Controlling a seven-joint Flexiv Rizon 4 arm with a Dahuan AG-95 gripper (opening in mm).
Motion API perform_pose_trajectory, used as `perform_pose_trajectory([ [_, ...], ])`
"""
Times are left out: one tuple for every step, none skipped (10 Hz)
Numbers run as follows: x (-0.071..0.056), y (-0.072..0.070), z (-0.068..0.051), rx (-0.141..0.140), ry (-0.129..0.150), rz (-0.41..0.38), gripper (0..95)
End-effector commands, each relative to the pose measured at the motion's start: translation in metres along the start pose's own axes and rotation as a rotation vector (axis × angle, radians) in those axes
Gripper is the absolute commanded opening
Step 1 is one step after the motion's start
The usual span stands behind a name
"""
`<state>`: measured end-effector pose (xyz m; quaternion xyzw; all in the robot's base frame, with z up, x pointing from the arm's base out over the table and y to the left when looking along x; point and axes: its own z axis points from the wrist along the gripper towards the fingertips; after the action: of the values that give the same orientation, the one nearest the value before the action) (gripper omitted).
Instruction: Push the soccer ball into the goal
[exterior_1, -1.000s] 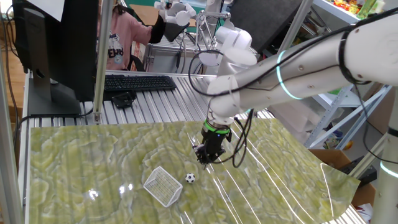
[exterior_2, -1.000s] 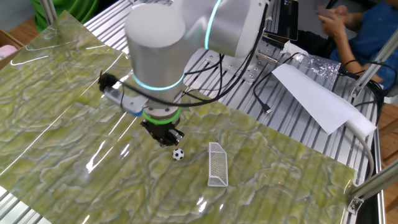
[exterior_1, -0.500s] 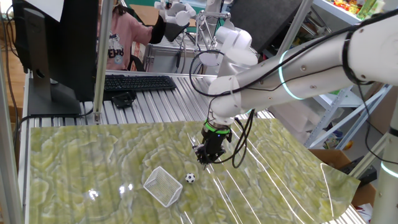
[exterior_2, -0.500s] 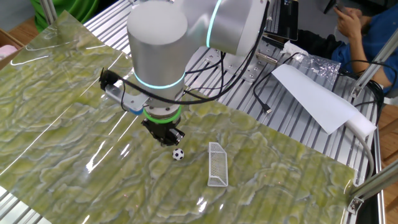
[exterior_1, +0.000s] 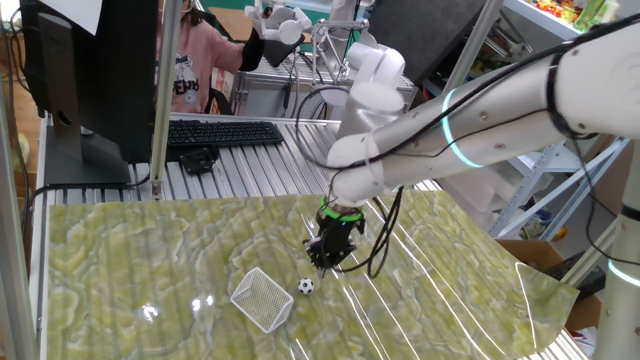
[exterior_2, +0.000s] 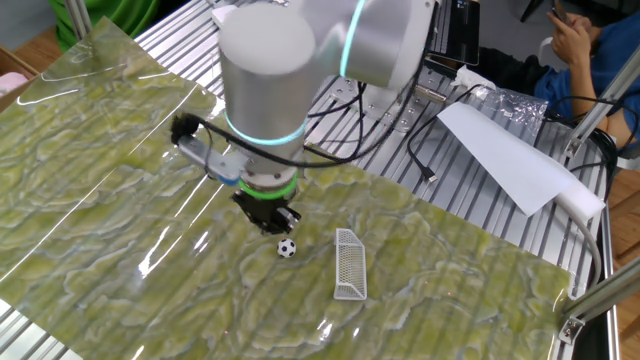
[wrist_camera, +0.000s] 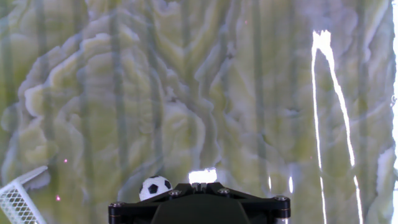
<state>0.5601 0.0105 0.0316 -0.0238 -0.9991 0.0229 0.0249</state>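
Down at the counter (exterior_1: 120, 250) the tool (exterior_1: 324, 262) points straight at the green marbled mat, its jaws pressed together with nothing between them, and it hangs just beside the ball (exterior_1: 305, 286), close but, from what both fixed views show, not clearly touching. From the hand view the ball (wrist_camera: 154, 187) peeks out right at the tool's lower edge, slightly to the left, with a corner of the goal (wrist_camera: 18, 199) beyond it at the far left. So the line reads tool, ball, goal, and that looks like a fair set-up for a shove. The ball (exterior_2: 287, 247) sits on the mat between the tool (exterior_2: 270, 222) and the goal (exterior_2: 349, 265), near the net yet apart from it. It is tiny, white with black patches, round and probably very light and hard, so it should roll at the faintest nudge and could skid wide on this glossy surface. No pinching is needed; I would press the closed tips against the side facing away from the white mesh net, low and centred.
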Motion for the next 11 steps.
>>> perform_pose_trajectory([
  [0.005,0.006,0.005,0.022,-0.021,0.006,0.0],
  [0.003,0.006,0.006,0.029,-0.021,0.008,0.0],
  [0.003,0.005,0.007,0.027,-0.02,0.01,0.0],
  [0.003,0.004,0.007,0.026,-0.015,0.01,0.0],
  [0.002,0.004,0.008,0.022,-0.015,0.008,0.0],
  [0.002,0.004,0.009,0.0,-0.018,0.005,0.0],
  [0.002,0.004,0.01,-0.01,-0.018,0.007,0.0],
  [0.002,0.005,0.01,-0.008,-0.011,0.007,0.0],
  [0.003,0.006,0.012,-0.008,-0.002,0.006,0.0],
  [0.006,0.009,0.014,-0.006,-0.003,0.016,0.0],
  [0.008,0.011,0.016,-0.007,-0.004,0.024,0.0],
])
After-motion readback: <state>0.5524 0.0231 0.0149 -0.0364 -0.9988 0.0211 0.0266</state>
